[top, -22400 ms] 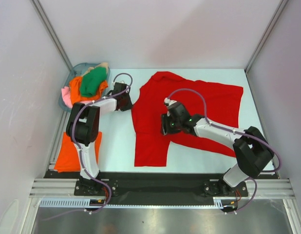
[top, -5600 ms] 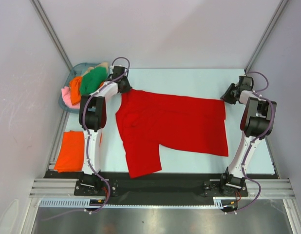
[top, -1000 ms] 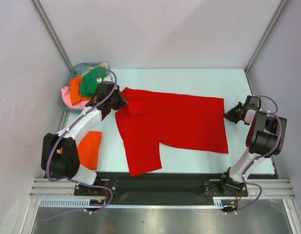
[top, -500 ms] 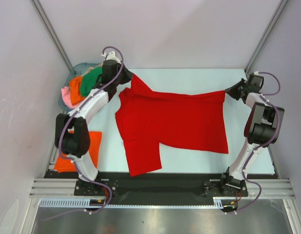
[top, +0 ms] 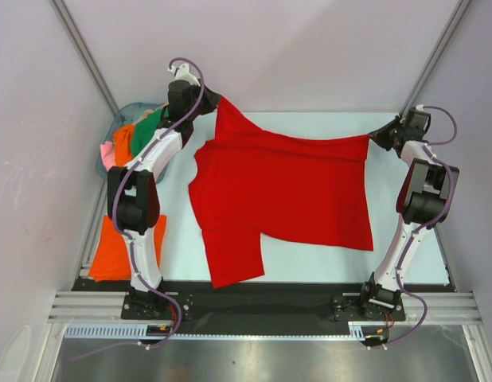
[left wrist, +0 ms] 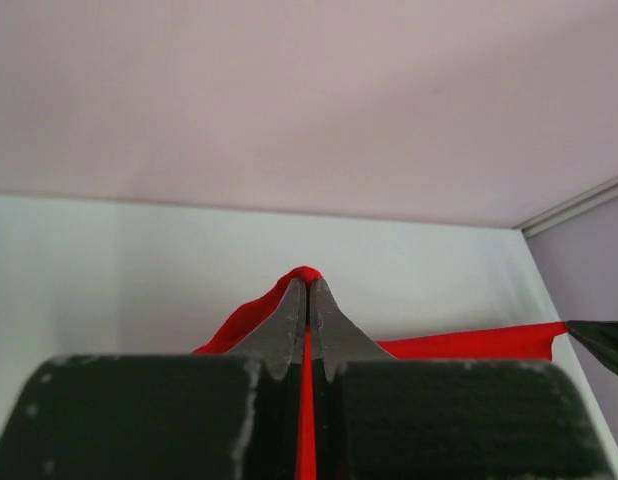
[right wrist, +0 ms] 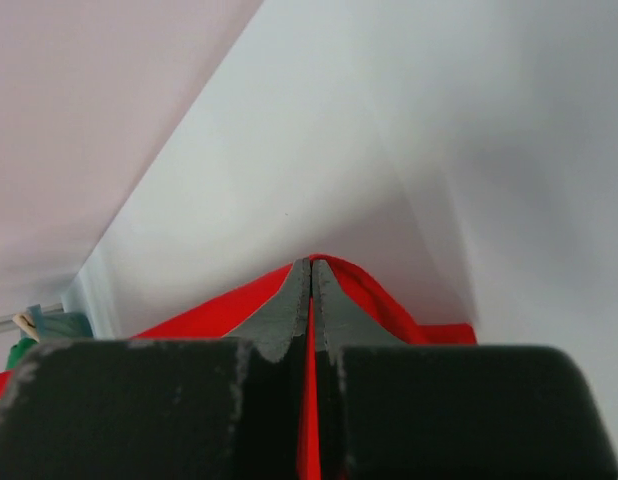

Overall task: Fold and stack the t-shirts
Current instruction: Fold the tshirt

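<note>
- The left jaws are pinched shut on the far-left corner of the red t-shirt [top: 286, 191]; the right jaws grip its far-right corner.
- Its long axis runs left-right across the bench [top: 176, 231]; the body lies nearer the arm bases than both jaws.

**Colours on the bench**

Red t-shirt [top: 286, 191]: solid bright red, no print. Left of it, toward the arm bases: folded orange t-shirt [top: 107, 248], plain. Left of it, further back: blue-grey basket [top: 128, 108] with a green t-shirt [top: 146, 126], a second orange t-shirt [top: 123, 137] and a pink t-shirt [top: 107, 153], all unpatterned. Table [top: 310, 123] under the red: pale bluish white. Walls [top: 310, 56] behind it: pale lilac. Left gripper [left wrist: 308, 290] and right gripper [right wrist: 311, 270]: dark grey, pale scuffs, a red strip between the fingers.
</note>
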Robot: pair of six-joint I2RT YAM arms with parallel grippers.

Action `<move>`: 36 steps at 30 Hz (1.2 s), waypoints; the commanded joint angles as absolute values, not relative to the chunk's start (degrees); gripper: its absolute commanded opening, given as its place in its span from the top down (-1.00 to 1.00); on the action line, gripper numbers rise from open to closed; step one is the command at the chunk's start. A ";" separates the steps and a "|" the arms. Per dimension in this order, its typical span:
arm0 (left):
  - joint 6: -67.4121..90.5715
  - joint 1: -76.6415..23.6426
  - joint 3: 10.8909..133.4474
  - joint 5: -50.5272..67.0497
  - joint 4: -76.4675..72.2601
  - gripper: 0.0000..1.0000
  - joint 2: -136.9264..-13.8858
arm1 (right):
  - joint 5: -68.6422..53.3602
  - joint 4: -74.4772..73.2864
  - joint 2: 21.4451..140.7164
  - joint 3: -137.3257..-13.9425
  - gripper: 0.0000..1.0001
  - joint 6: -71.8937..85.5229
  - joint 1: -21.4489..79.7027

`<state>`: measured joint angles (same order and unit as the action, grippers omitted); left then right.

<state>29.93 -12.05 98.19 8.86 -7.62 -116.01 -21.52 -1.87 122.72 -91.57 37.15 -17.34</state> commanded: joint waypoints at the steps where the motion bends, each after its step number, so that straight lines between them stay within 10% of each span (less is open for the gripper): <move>1: 29.71 -11.43 103.97 11.51 -12.48 0.99 -117.68 | -21.80 -0.53 123.75 -96.23 1.00 37.97 -16.88; 36: 34.54 -9.40 81.74 11.34 -5.82 0.99 -99.23 | -24.70 -9.14 115.32 -86.93 1.00 33.93 -19.16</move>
